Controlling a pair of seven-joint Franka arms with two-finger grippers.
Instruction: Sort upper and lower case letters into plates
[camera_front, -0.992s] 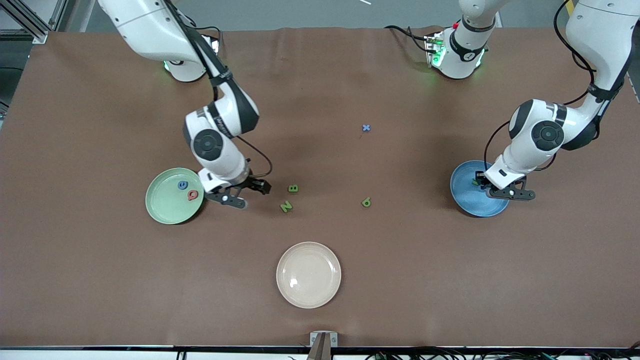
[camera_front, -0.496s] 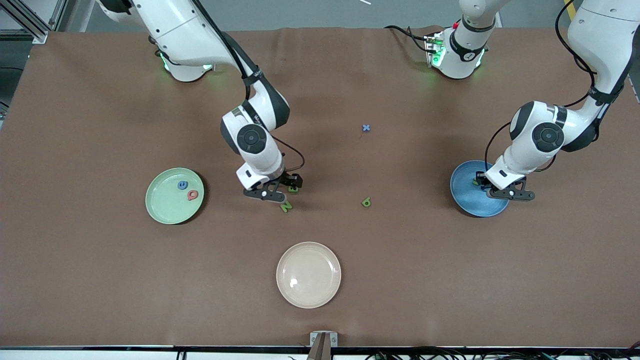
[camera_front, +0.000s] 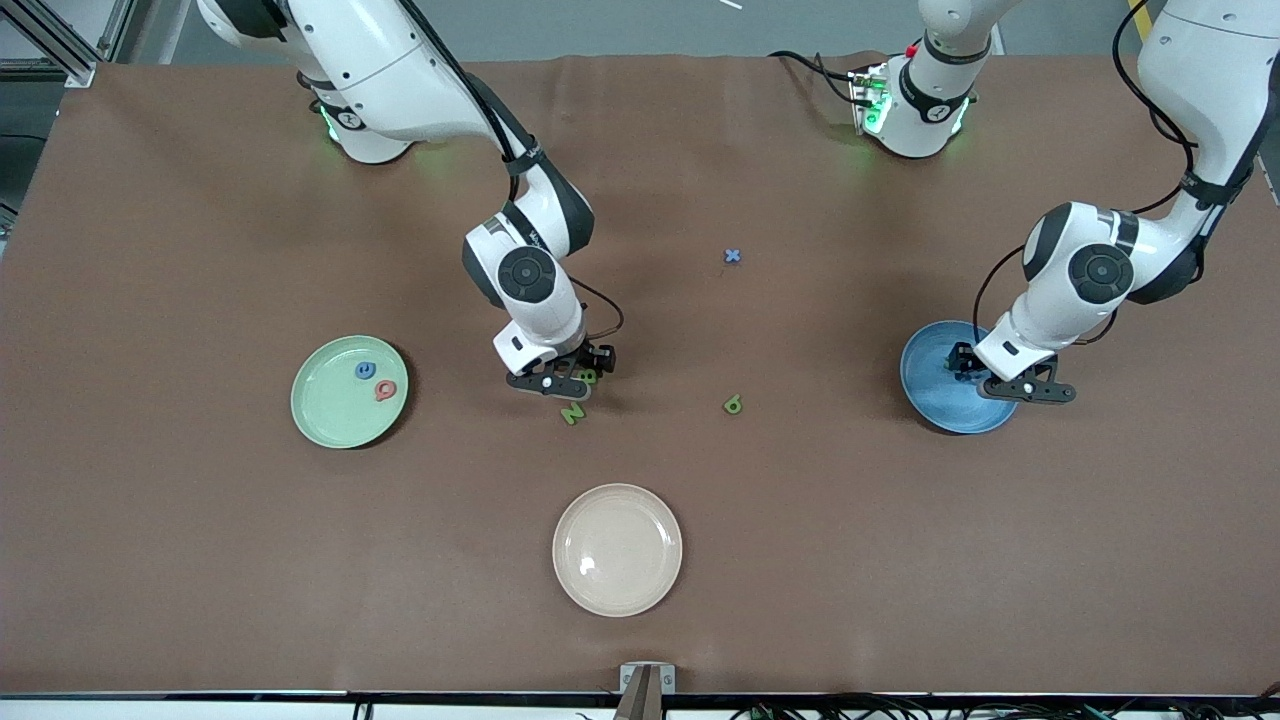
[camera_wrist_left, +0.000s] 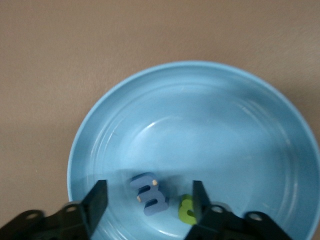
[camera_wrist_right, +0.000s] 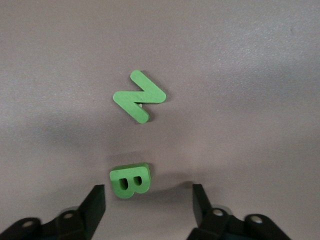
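My right gripper (camera_front: 575, 372) hangs open low over a green B (camera_front: 590, 377). In the right wrist view the B (camera_wrist_right: 130, 180) lies just ahead of the open gripper (camera_wrist_right: 148, 200), nearer one finger. A green N (camera_wrist_right: 139, 96) (camera_front: 572, 412) lies beside it. The mint green plate (camera_front: 330, 410) holds a blue letter (camera_front: 366, 370) and a red letter (camera_front: 386, 390). My left gripper (camera_front: 985, 378) is open over the blue plate (camera_front: 930, 395). In the left wrist view the gripper (camera_wrist_left: 148, 200) frames a blue letter (camera_wrist_left: 148, 193) and a green letter (camera_wrist_left: 186, 210) in the plate (camera_wrist_left: 200, 125).
A small green letter (camera_front: 733, 404) lies mid-table between the two arms. A blue x (camera_front: 733, 256) lies farther from the front camera. The cream-beige plate (camera_front: 617, 549) sits empty near the table's front edge.
My right arm has swung from beside the mint green plate to the green B and come down over it. My left gripper has stayed over the blue plate, shifting only slightly.
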